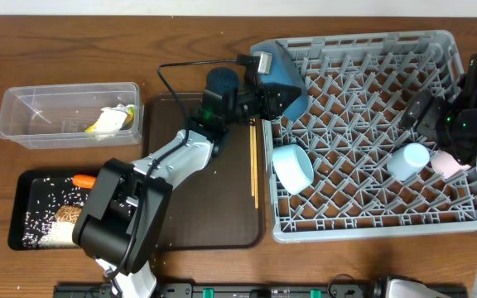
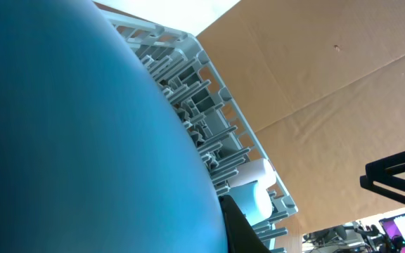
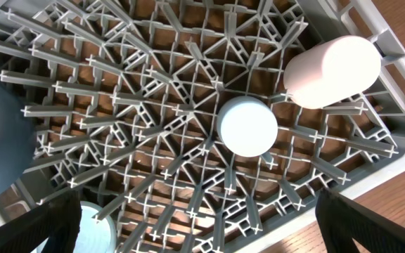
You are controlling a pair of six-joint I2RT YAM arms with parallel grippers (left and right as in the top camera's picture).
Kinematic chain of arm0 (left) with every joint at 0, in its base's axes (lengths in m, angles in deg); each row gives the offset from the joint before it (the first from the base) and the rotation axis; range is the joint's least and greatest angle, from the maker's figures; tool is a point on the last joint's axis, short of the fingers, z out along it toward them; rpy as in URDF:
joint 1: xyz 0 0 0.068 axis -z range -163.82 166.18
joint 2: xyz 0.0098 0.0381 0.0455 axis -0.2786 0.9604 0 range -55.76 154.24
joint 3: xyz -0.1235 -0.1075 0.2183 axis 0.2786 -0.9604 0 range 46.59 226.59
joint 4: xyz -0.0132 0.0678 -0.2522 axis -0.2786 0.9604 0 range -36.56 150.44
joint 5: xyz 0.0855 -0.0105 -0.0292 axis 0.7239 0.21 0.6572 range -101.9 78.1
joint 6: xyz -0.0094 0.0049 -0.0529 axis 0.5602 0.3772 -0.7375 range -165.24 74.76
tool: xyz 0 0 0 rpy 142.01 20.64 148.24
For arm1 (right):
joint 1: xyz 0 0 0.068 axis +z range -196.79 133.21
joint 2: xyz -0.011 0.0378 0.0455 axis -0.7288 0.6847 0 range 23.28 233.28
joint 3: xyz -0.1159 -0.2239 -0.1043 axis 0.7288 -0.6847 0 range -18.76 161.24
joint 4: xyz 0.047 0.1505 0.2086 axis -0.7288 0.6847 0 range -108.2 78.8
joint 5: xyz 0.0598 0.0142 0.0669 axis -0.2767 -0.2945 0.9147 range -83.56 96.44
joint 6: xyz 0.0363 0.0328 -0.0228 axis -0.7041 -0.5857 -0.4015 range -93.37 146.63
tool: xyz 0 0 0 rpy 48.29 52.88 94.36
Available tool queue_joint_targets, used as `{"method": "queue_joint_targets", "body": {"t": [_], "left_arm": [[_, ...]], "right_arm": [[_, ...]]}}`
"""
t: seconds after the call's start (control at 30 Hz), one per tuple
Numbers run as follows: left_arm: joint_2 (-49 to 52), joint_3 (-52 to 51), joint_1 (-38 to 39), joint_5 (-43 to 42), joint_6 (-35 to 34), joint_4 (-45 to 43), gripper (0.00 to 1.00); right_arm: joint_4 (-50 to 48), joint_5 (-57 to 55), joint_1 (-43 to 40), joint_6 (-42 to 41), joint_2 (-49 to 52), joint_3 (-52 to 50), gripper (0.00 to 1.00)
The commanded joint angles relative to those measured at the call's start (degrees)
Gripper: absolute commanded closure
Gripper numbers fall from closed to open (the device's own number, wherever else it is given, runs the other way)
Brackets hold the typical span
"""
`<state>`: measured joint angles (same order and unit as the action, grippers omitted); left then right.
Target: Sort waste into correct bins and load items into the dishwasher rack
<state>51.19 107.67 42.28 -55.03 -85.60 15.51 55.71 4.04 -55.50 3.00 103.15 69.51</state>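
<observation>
My left gripper (image 1: pixel 270 99) is shut on the rim of the large dark blue plate (image 1: pixel 286 76), which stands tilted over the far-left corner of the grey dishwasher rack (image 1: pixel 371 50). In the left wrist view the plate (image 2: pixel 76 140) fills the left side of the picture, with one black finger (image 2: pixel 241 225) pressed against its edge. In the rack lie the pale blue bowl (image 1: pixel 292 168), the light blue cup (image 3: pixel 247 126) and the pink cup (image 3: pixel 332 70). The right gripper (image 3: pixel 199 235) hangs open above the cups, holding nothing. The chopsticks (image 1: pixel 254 165) lie on the brown serving tray (image 1: pixel 214 223).
The clear tub (image 1: pixel 23 124) at the left holds the yellow wrapper (image 1: pixel 106 122) and white tissue. The black tray (image 1: pixel 23 186) below it holds rice, the carrot (image 1: pixel 84 180) and a brown lump (image 1: pixel 66 213). A black cable (image 1: pixel 168 79) loops above the left arm.
</observation>
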Motion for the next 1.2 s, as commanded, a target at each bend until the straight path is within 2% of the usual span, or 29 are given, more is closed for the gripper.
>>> {"method": "queue_joint_targets", "body": {"t": [0.0, 0.03, 0.1, 0.13, 0.2, 0.27, 0.3, 0.4, 0.53, 0.6, 0.67, 0.83, 1.17], "left_arm": [[0.5, -1.0, -1.3, 5.2, 2.3, 1.9, 0.92], [0.5, -1.0, -1.2, 5.2, 3.0, 2.6, 0.88], [0.5, -1.0, -1.2, 5.5, 3.8, 4.8, 0.64], [0.5, -1.0, -1.2, 5.7, 4.1, 5.5, 0.6], [0.5, -1.0, -1.3, 5.7, 5.0, 7.2, 0.44], [0.5, -1.0, -1.8, 5.7, 5.2, 9.0, 0.41], [0.4, -1.0, -2.1, 5.7, 5.2, 9.9, 0.36], [-0.6, -1.0, -3.1, 5.7, 5.8, 13.2, 0.35], [-4.5, -1.0, -4.4, 8.7, 9.7, 21.4, 0.28], [-7.6, -1.0, -5.0, 13.1, 12.8, 27.3, 0.21], [-10.2, -1.0, -5.4, 16.7, 15.0, 31.3, 0.19], [-15.5, -1.0, -5.8, 21.6, 17.0, 39.3, 0.02], [-18.7, -1.0, -7.6, 21.5, 17.0, 51.7, 0.02]], "right_arm": [[0.0, -0.9, -0.1, 0.6, 0.0, 0.0, 0.01], [0.0, -0.9, -0.1, 0.6, 0.0, 0.0, 0.01], [0.0, -0.9, -0.1, 0.6, 0.0, 0.0, 0.01], [0.0, -1.1, -0.1, 0.6, 0.0, 0.0, 0.01], [0.1, -1.8, -0.1, 0.5, 0.0, 0.0, 0.01], [0.3, -2.4, -0.1, 0.6, 0.0, 0.0, 0.01], [0.4, -2.4, -0.1, 0.6, 0.0, 0.0, 0.01], [0.4, -2.4, -0.1, 0.6, 0.0, 0.0, 0.01], [0.2, -2.3, -0.1, 0.6, 0.0, 0.0, 0.01], [0.2, -2.3, -0.1, 0.6, 0.0, 0.0, 0.01], [0.2, -2.3, -0.1, 0.6, 0.0, 0.0, 0.01], [0.2, -2.3, -0.1, 0.6, 0.0, 0.0, 0.01], [0.2, -1.7, -0.1, 2.2, 0.0, 0.0, 0.01]]}}
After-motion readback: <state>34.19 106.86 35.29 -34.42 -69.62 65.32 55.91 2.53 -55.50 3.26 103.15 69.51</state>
